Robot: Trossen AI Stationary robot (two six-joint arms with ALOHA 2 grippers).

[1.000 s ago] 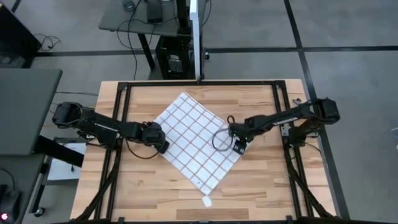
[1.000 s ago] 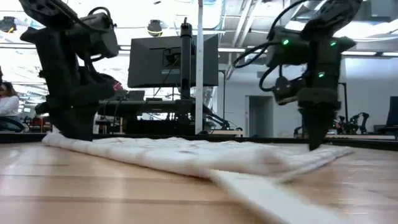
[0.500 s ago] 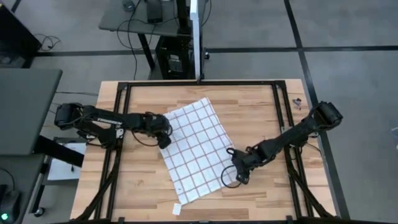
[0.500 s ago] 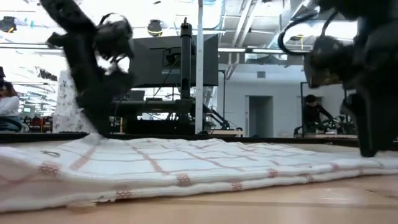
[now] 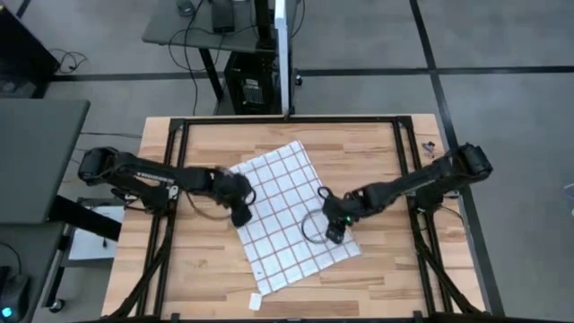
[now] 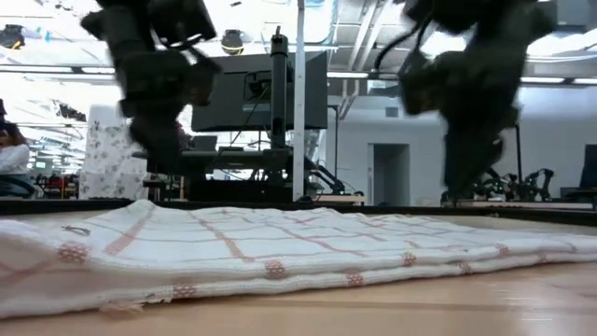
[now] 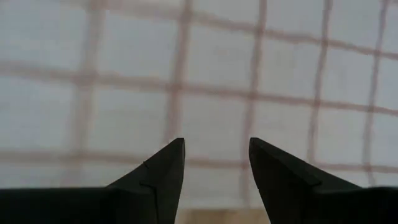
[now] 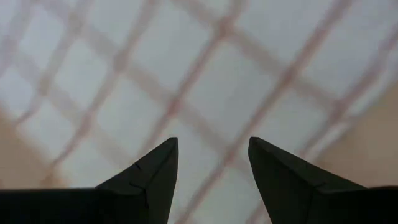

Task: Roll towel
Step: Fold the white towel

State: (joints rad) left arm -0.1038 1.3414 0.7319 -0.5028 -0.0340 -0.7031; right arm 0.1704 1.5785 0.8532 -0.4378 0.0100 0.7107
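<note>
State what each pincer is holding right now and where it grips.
Nothing is held. Left pincer and right pincer are both open above the towel.

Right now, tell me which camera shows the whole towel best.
The high view: the towel lies spread flat on the table, its whole outline and grid showing. The low view shows only its near edge and rumpled surface. Each wrist view shows just a patch of grid beyond that arm's open gripper.
</note>
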